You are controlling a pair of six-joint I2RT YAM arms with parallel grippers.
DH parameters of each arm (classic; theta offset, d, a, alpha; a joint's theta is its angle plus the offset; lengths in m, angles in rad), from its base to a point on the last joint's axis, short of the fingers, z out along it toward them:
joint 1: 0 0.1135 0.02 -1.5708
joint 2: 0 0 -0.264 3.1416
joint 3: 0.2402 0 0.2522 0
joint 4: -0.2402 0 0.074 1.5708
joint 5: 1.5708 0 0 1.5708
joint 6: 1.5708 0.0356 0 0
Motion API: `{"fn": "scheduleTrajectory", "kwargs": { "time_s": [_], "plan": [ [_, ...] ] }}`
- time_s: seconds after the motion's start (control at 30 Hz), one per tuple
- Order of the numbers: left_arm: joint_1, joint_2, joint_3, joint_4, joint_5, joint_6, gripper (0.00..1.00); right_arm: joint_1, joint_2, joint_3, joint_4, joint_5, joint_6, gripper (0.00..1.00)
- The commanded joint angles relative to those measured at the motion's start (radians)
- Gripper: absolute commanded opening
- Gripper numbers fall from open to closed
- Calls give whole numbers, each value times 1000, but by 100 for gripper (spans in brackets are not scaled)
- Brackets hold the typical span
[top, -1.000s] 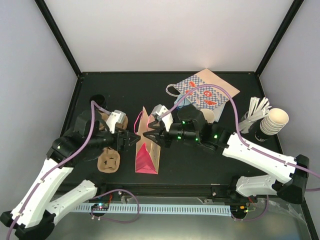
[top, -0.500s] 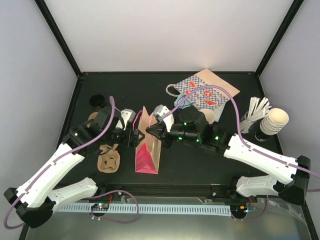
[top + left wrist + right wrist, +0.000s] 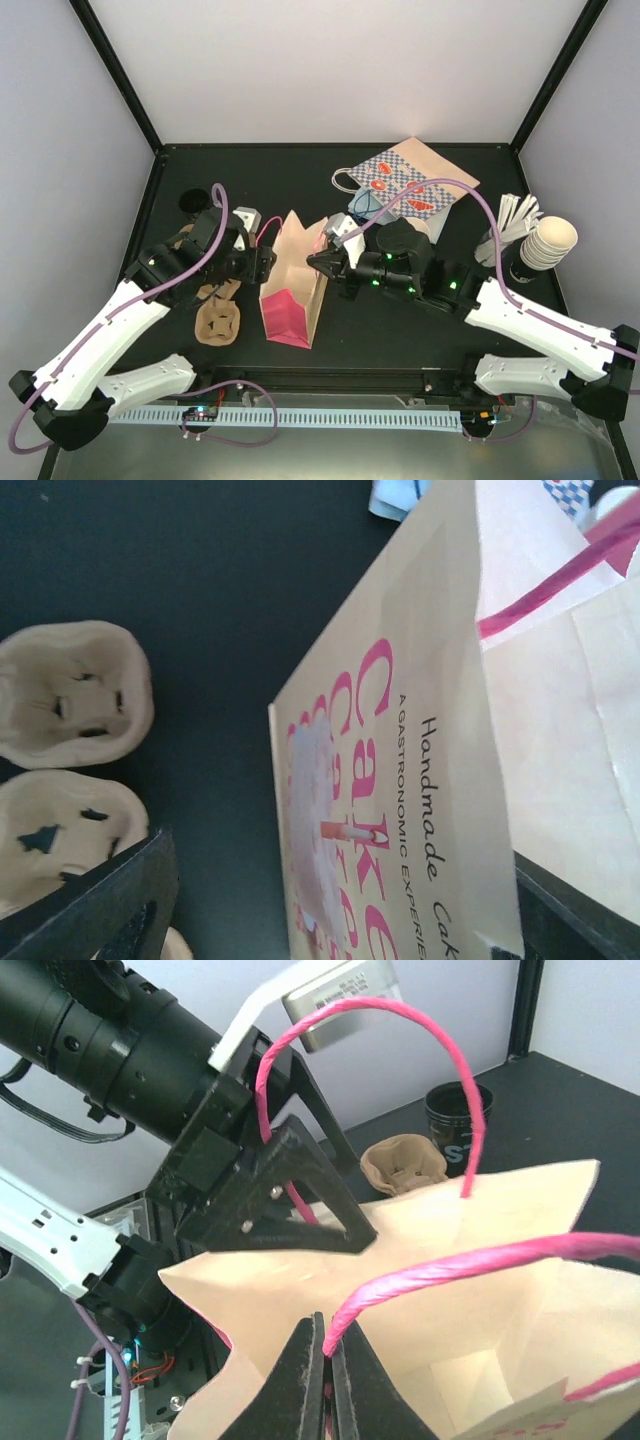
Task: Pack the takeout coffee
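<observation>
- Top external view: the pink bag [image 3: 292, 300] sits open-mouthed on the dark surface [image 3: 250, 180] between the two arms. A pulp cup carrier [image 3: 218, 322] lies to its left. A patterned bag [image 3: 410, 178] and a stack of cream cups [image 3: 548, 243] lie to its right.
- Right wrist view only: the right tool [image 3: 325, 1360] is pinched fully together on the bag's near pink handle [image 3: 450, 1268]. A black cup [image 3: 462, 1120] stands beyond the bag.
- Left wrist view only: the left tool [image 3: 340, 860] is spread wide, one finger on either side of the bag's printed wall, gripping nothing.
- The takeout coffee can be made out: it is the black cup beyond the pink bag.
</observation>
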Motion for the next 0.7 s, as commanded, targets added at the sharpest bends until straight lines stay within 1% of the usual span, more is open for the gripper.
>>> {"fn": "scheduleTrajectory", "kwargs": {
  "time_s": [0.0, 0.43, 0.5, 0.67],
  "plan": [
    [-3, -2, 78, -58, -116, 31, 81, 4, -52, -21, -17, 68, -3, 1],
    [-2, 30, 142, -66, -173, 67, 80, 5, -98, -43, -46, 165, -16, 2],
    [-2, 31, 146, -46, -162, 76, 80, 4, -103, -46, -49, 177, -18, 2],
    [0, 49, 156, 24, -85, 91, 80, 4, -118, -51, -60, 199, -19, 2]
  ]
}}
